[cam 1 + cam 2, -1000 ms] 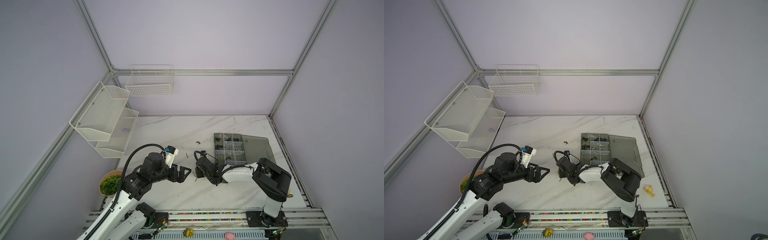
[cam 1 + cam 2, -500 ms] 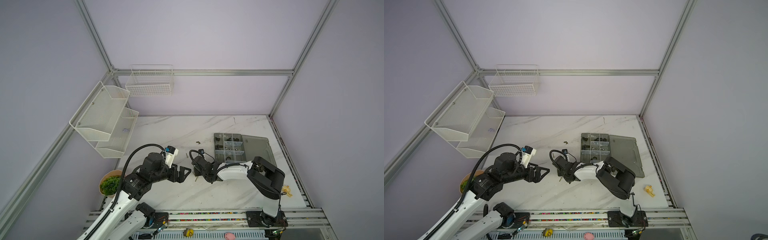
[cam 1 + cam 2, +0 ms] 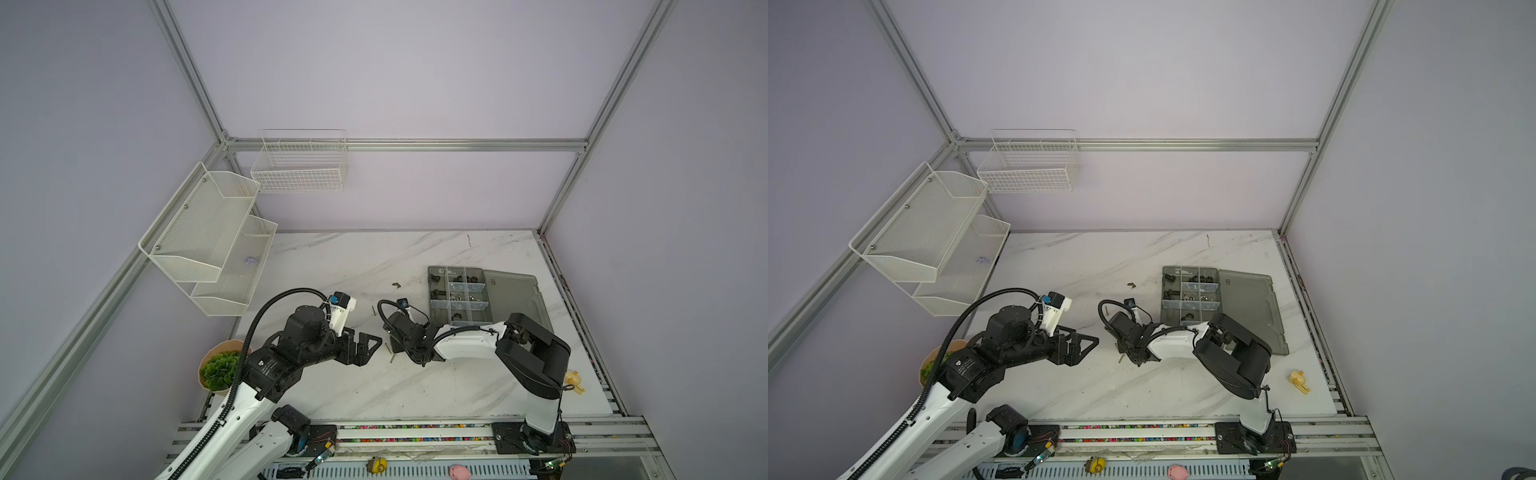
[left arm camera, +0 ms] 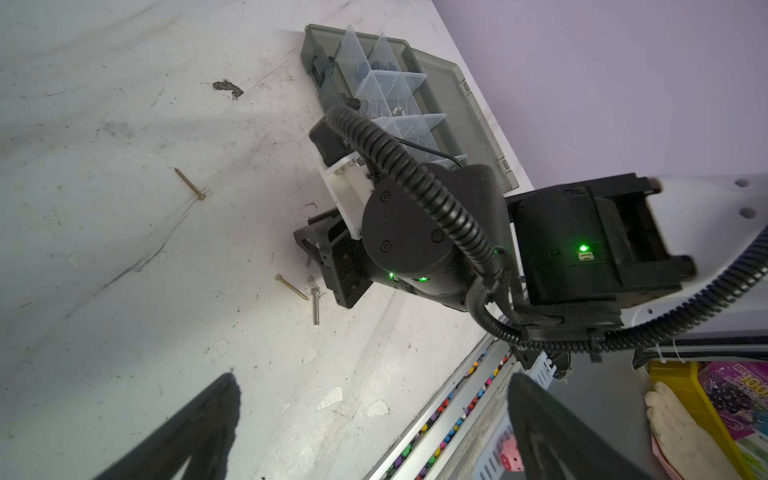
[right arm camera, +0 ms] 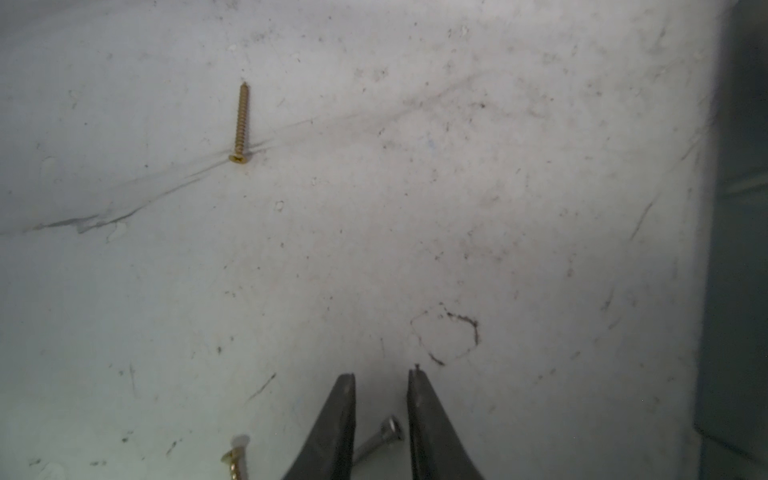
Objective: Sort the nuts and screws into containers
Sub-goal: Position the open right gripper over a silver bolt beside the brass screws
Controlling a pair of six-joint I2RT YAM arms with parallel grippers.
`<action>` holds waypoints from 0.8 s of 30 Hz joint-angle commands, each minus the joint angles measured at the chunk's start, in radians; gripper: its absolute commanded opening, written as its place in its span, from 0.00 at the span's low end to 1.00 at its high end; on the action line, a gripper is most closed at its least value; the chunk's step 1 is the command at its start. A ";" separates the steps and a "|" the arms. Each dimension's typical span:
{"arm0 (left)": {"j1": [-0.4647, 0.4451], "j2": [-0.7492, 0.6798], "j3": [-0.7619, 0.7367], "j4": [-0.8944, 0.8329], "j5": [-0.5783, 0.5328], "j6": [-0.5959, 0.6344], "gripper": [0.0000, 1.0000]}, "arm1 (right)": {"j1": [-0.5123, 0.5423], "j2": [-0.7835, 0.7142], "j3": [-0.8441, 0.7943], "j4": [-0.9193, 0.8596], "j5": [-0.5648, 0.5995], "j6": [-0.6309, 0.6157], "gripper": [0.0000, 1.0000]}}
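1. The right claw (image 5: 381, 374) sits low over the tabletop (image 5: 457, 187). Its two fingers (image 5: 343, 415) stand a narrow gap apart and are clamped on nothing.
2. A silver screw (image 5: 384, 436) lies flat on the tabletop inside that gap. Its head is near one finger and its shank runs off behind the other. Whether either finger touches it cannot be told.
3. A brass screw (image 5: 235, 463) lies just beside the claw, close to the silver screw.
4. A second brass screw (image 4: 190, 183) lies alone on bare tabletop, well apart from the claw.
5. The left claw (image 4: 374, 376) hangs above the tabletop. Its fingers are spread wide and empty, and it faces the right arm.
6. The smoky-grey box (image 4: 318, 48) stands open on the right part of the tabletop, behind the right arm. Its lid (image 3: 515, 303) is folded out flat beside it.
7. Clear dividers split the box into compartments. Several hold small pieces (image 3: 457, 276), some dark and some shiny, too small to name.
8. A small dark piece (image 3: 396, 285) lies on the tabletop near the box's left side, not touching it.
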 commanded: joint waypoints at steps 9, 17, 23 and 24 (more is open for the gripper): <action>0.004 -0.022 -0.034 0.024 -0.014 -0.004 1.00 | 0.007 -0.108 -0.063 -0.066 -0.015 0.032 0.32; 0.004 -0.026 -0.033 0.022 -0.015 -0.004 1.00 | 0.041 -0.143 -0.100 -0.056 -0.033 0.056 0.33; 0.004 -0.024 -0.034 0.024 -0.014 -0.004 1.00 | 0.057 -0.213 -0.173 -0.050 -0.027 0.045 0.36; 0.004 -0.024 -0.033 0.024 -0.013 -0.004 1.00 | 0.057 -0.228 -0.187 -0.043 -0.033 0.030 0.39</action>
